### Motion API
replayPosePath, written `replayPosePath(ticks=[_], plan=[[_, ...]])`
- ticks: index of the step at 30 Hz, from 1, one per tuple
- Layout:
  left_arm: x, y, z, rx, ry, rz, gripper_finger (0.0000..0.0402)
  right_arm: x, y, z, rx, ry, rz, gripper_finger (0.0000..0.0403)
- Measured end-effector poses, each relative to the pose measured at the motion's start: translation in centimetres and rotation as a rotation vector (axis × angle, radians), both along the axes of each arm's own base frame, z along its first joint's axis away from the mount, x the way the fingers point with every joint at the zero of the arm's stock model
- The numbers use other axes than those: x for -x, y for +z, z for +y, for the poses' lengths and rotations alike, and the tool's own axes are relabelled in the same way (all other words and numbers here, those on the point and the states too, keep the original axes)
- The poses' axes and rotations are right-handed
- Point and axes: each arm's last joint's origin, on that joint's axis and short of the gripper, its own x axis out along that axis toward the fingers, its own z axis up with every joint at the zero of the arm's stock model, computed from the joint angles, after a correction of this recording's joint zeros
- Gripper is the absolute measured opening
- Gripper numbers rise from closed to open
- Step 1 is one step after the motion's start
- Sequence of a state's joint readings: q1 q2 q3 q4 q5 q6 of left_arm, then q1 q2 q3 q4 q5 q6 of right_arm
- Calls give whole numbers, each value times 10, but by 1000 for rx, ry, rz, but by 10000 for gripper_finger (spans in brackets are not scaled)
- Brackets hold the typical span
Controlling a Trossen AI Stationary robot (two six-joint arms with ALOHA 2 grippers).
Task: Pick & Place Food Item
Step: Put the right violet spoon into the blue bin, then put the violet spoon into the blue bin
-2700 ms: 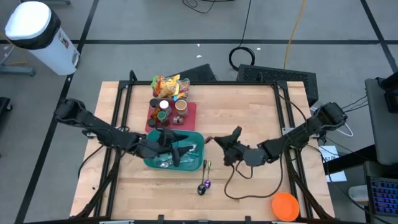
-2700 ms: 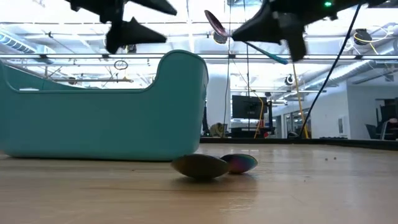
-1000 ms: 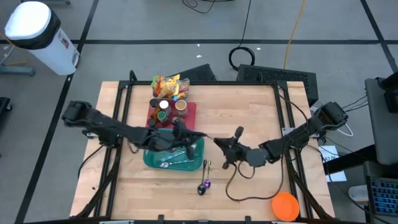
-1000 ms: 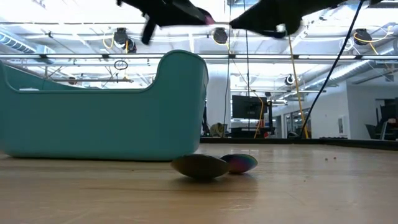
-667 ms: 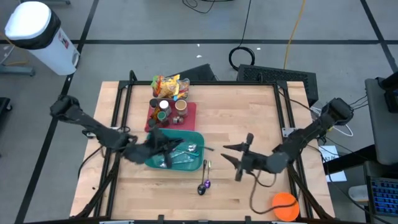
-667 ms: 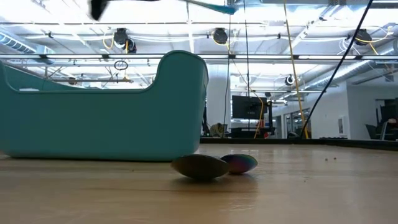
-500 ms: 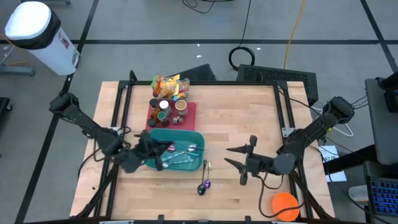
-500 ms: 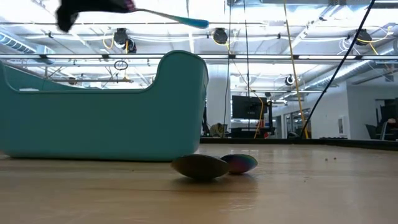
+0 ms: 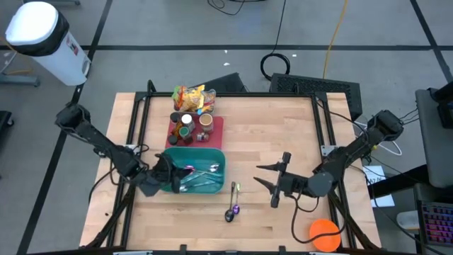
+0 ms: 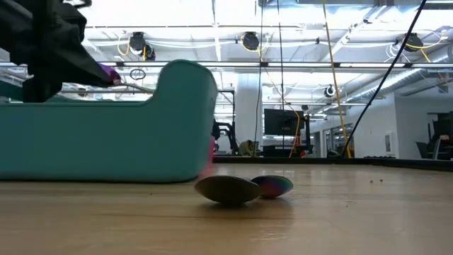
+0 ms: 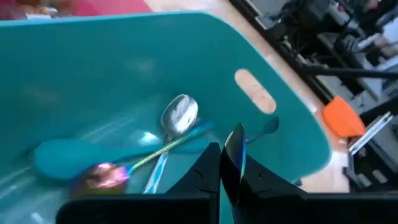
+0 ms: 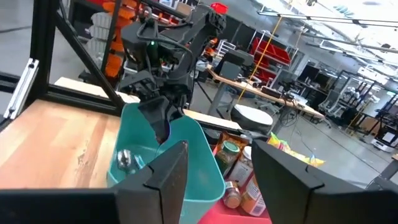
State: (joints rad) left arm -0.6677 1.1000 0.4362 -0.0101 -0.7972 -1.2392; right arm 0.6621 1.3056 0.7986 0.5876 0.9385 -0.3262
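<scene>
A teal bin [image 9: 205, 168] stands mid-table with a teal spoon [image 11: 81, 155], a silver spoon [image 11: 179, 113] and an iridescent spoon [image 11: 102, 176] lying in it. My left gripper [image 9: 177, 176] is low over the bin's left part, shut on a thin shiny utensil [image 11: 236, 149]. In the low view a purple end [image 10: 110, 71] and a metal shaft show beside its fingers. My right gripper [image 9: 259, 176] hovers right of the bin, open and empty. Two spoons [image 9: 232, 207] lie on the table near the bin. My left gripper pinches a thin dark shiny piece of the utensil [image 11: 236, 140] between its two fingers; it shows edge-on and stands a little past the fingertips. Which end of the utensil this is, I cannot tell. The fingers slant down into the bin from the table's left.
A red tray [image 9: 216, 131] with jars stands behind the bin, with snack bags [image 9: 191, 95] beyond it. An orange bowl [image 9: 325, 234] sits at the near right corner. Bare wood lies between the bin and my right gripper.
My left gripper has carried the utensil from the bin's right end, where it met my right gripper, toward the table's left and down into the bin. My right gripper has drawn back toward the near right. The bin has slid a little toward the table's left edge.
</scene>
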Motion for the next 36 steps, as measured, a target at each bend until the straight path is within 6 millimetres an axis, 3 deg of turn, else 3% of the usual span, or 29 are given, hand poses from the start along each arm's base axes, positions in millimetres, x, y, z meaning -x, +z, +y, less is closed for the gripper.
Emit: replayPosePath(ticks=[6,17,24,29,36], plan=[[-3,-2,7,-1,46,-8,29,0,-2,0,11,-1,14,171],[-9,-2,19,-101,61,24,154,0,-4,0,24,0,32,173],[-4,19,31,-117,45,-41,204,-8,-10,1,-36,100,40,173],[6,38,37,-122,26,-126,213,-28,-30,-3,-118,310,113,174],[8,50,38,-130,10,-205,212,-66,-81,-27,-278,533,326,174]])
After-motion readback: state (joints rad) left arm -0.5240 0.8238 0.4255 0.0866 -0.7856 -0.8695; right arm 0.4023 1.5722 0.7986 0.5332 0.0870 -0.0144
